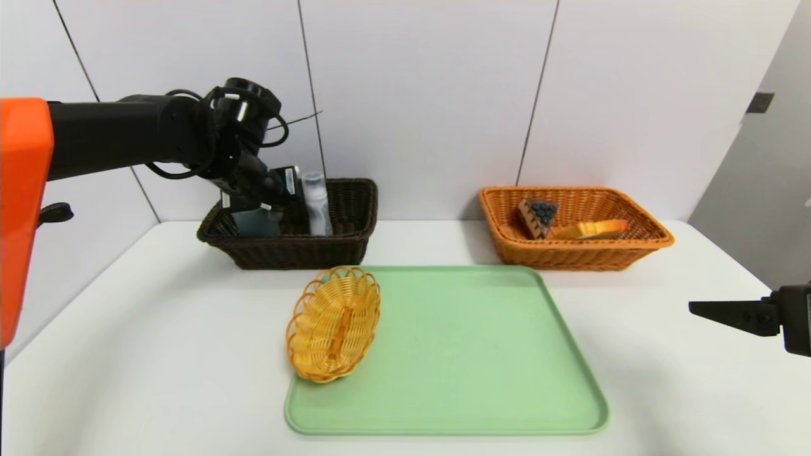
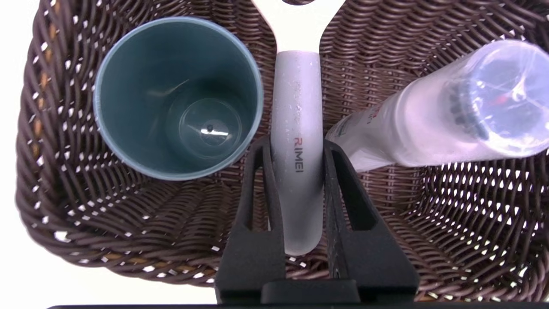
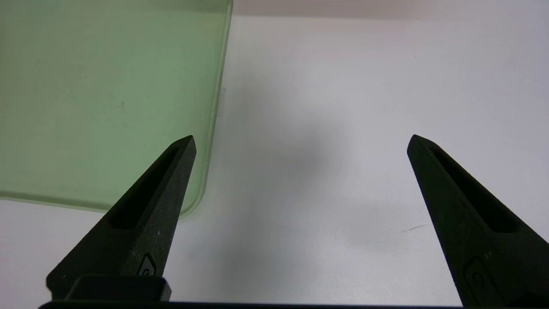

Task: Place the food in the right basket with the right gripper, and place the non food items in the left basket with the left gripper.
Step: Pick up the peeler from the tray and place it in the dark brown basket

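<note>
Setting reads as a robotics lab test bench, not a home or kitchen. Evidence: bare white table (image 1: 158,354) backed by plain white wall panels (image 1: 418,95) with dark seams; staged props only. Green tray (image 1: 456,354) sits at table centre; dark wicker basket (image 1: 355,209) at 11 o'clock from it, orange wicker basket (image 1: 633,247) at 1 o'clock. No household furnishings visible.

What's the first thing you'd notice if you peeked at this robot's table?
The left gripper, shut on a grey-handled tool, hangs over the dark brown basket at the back left, between a blue-grey cup and a clear bottle. A small yellow woven basket lies on the green tray's left edge. The right gripper waits open at the right.
</note>
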Controlling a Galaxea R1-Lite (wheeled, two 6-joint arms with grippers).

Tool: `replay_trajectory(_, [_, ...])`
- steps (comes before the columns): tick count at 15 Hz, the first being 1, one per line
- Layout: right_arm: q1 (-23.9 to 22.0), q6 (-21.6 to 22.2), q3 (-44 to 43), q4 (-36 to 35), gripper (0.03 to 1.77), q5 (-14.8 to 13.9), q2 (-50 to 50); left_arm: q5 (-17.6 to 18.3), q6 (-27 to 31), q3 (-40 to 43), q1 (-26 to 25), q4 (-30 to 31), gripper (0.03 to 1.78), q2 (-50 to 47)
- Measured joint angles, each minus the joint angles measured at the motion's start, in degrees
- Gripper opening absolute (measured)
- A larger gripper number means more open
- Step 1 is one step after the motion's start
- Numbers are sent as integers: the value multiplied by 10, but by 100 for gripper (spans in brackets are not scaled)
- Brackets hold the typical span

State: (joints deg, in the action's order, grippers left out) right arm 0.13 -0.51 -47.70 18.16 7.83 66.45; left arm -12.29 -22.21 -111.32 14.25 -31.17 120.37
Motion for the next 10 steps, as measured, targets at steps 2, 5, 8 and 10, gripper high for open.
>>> replay_trajectory(2, [0, 0, 0, 0, 170, 0, 0, 0, 0, -5, 0, -1, 29, 6])
replay_trajectory(5, [0, -1, 0, 0, 170, 0, -1, 0, 1, -7, 1, -3, 29, 10])
replay_trajectory(8, [0, -1, 0, 0, 170, 0, -2, 0, 1, -7, 2, -2, 29, 14])
replay_trajectory(10, [0, -1, 0, 0, 170, 0, -4, 0, 1, -7, 2, -2, 29, 17])
